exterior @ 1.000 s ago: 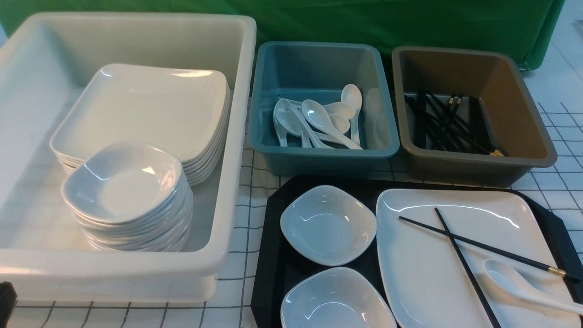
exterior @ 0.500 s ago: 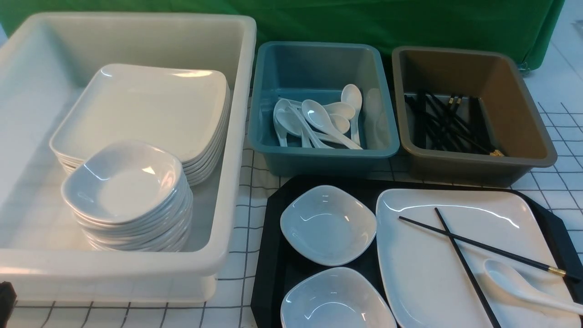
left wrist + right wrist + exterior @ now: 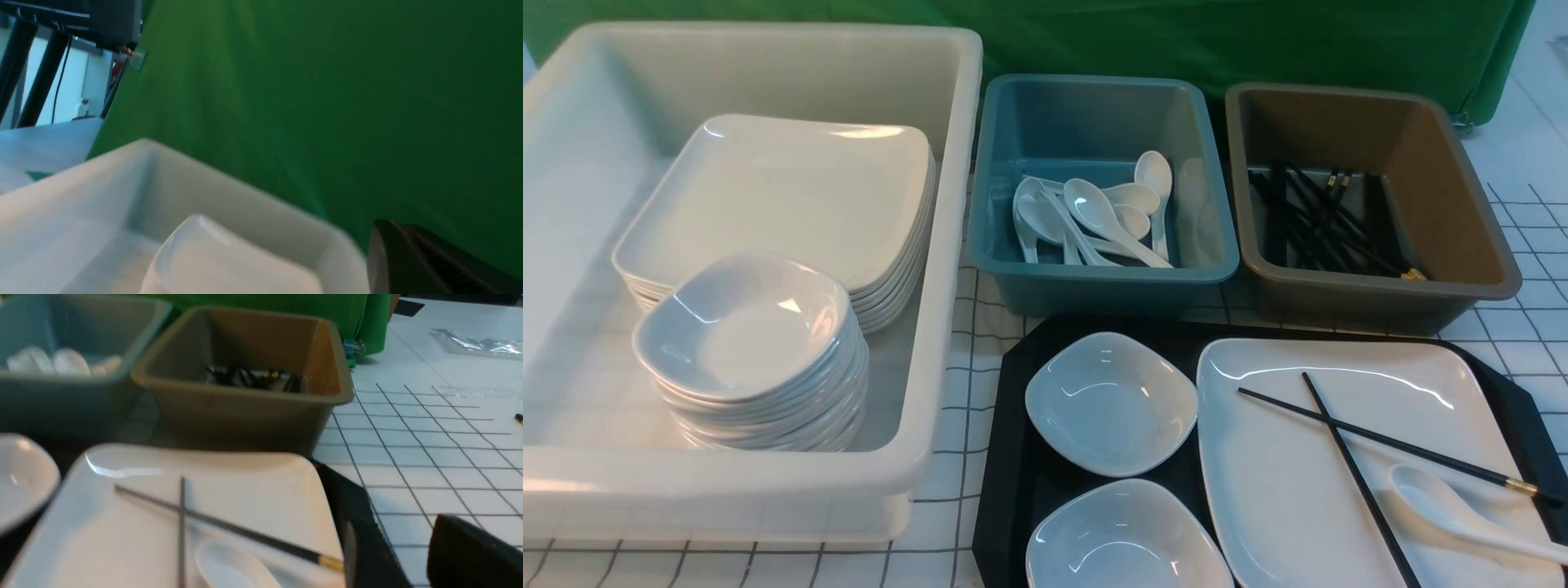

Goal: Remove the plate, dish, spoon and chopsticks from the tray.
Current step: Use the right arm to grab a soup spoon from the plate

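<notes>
While the right end effector [image 3: 392, 555] was spread and empty, it needed to pinch the crossed chopsticks [image 3: 1356, 429] gently, one by one.

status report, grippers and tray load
Right gripper open, empty. Plate on tray, crossed chopsticks and spoon atop. Those need lifting before plate, likely.

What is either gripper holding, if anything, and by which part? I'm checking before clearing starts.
Nothing: the right gripper's jaws stand apart with no object between them, and no item shows at the left gripper's visible finger.
</notes>
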